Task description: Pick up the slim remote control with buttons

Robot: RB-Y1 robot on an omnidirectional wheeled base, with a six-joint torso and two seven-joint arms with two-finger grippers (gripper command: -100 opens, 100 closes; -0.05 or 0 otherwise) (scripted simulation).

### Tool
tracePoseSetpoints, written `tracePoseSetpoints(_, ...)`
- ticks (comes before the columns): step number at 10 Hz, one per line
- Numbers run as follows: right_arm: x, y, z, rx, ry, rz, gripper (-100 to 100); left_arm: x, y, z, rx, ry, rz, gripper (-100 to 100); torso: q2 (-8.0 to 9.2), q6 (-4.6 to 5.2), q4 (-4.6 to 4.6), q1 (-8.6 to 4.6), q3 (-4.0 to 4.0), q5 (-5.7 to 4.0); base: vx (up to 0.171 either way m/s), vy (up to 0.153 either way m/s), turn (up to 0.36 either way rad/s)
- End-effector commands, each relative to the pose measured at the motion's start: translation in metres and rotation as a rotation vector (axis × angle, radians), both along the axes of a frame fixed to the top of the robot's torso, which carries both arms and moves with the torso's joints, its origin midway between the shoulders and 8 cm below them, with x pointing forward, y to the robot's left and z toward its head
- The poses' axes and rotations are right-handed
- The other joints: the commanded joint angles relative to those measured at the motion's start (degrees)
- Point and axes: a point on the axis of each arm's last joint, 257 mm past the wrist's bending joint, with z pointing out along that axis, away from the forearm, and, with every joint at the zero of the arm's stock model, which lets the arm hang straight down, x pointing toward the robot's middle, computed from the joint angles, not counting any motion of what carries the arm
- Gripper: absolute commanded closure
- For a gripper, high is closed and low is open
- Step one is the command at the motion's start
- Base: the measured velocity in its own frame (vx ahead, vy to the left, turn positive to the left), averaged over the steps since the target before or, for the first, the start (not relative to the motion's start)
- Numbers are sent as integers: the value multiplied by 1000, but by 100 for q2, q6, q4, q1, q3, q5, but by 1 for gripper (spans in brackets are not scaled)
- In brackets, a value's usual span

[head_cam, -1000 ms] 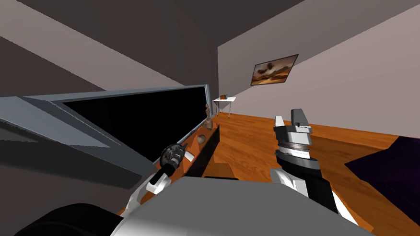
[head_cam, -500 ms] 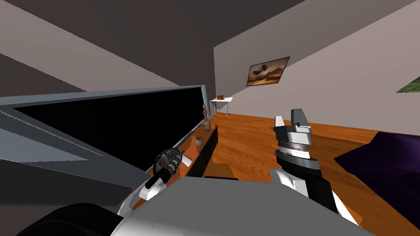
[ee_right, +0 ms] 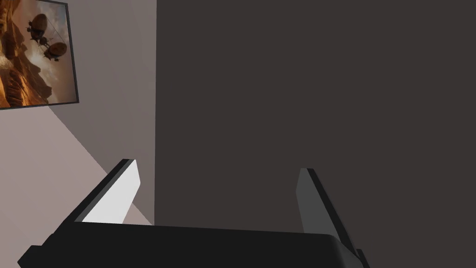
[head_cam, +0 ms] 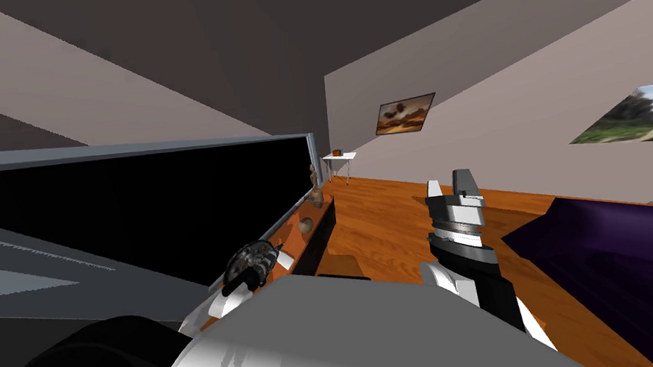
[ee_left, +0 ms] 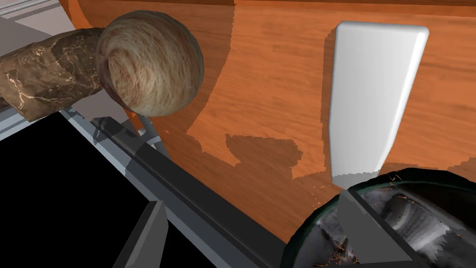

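lining up comes first: your left hand (ee_left: pixel 251 200) is spread, but the white slim remote (ee_left: pixel 372 102) lies flat on the orange counter (ee_left: pixel 274 70) beyond one finger, off-centre. shift across it, clear the dark dish (ee_left: pixel 413 218), straddle the narrow sides. right hand (ee_right: pixel 216 166) idle, spread.

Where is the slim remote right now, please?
In the left wrist view, the white remote lies flat on the orange wooden stand, just ahead of the open left gripper, near a fuzzy brown ball.
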Motion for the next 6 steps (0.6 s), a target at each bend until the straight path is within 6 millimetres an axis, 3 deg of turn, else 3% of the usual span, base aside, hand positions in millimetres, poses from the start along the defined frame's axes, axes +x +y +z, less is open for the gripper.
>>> tracePoseSetpoints(1,0,0,0,0,0,0,0,-14,8,-8,3,48,13,-100,0,0,0,0,0,0,94,24,-53)
tracePoseSetpoints(2,0,0,0,0,0,0,0,-35,19,-24,4,119,35,-100,3,-4,0,-3,1,-1,101,14,-103)
tracePoseSetpoints(3,0,0,0,0,0,0,0,-35,19,-24,4,119,35,-100,2,-2,0,-4,1,-2,71,8,-60)
tracePoseSetpoints(5,0,0,0,0,0,0,0,-80,37,-54,4,256,77,-100,8,-1,2,-12,4,-2,106,5,-170)
tracePoseSetpoints(6,0,0,0,0,0,0,0,-80,36,-55,-1,258,81,-100,-6,0,-1,-7,-3,-2,100,23,-94)
